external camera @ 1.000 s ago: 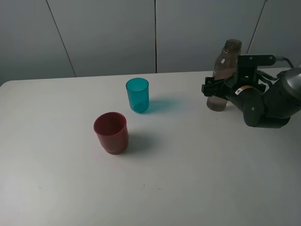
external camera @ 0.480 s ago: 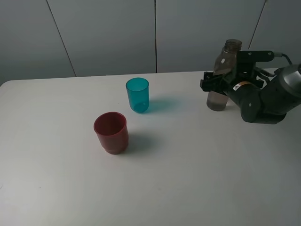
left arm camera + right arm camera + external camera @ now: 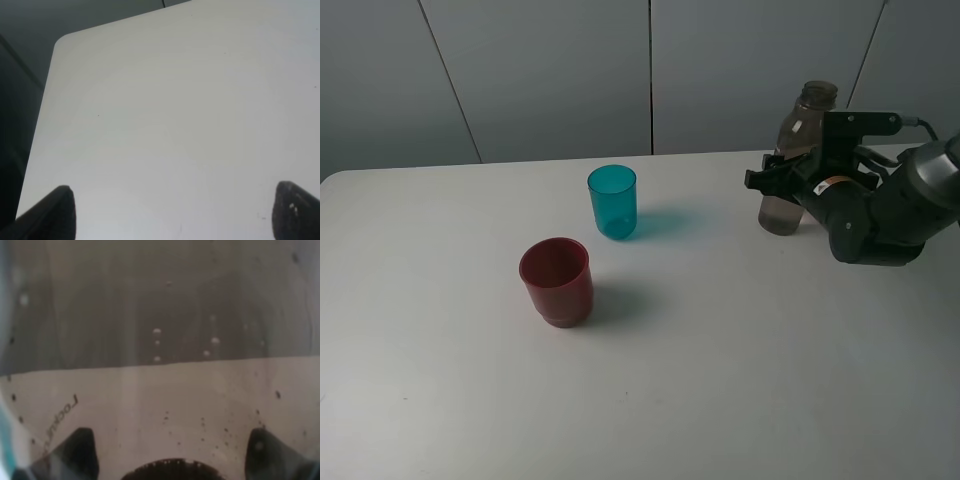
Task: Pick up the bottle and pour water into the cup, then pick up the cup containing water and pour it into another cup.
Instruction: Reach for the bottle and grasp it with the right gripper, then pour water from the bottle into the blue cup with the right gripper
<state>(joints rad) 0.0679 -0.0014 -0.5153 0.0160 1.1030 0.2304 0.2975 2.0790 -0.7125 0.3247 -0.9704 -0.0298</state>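
Since a second ago: right hand (image 3: 778, 183) edging back and closing, now pinching the bottle (image 3: 805, 115) around its middle. Near to far: red cup (image 3: 556, 280), teal cup (image 3: 612, 201), then the bottle, standing upright at the counter's (image 3: 720, 380) far right, with the teal cup lying well to its left. Left hand (image 3: 170, 210) hanging spread over the counter, not showing in the high view. The right hand is hiding the bottle's middle.

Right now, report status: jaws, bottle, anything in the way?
Right gripper shut on bottle, upright on table. Left gripper open, empty. Nothing between bottle and teal cup.
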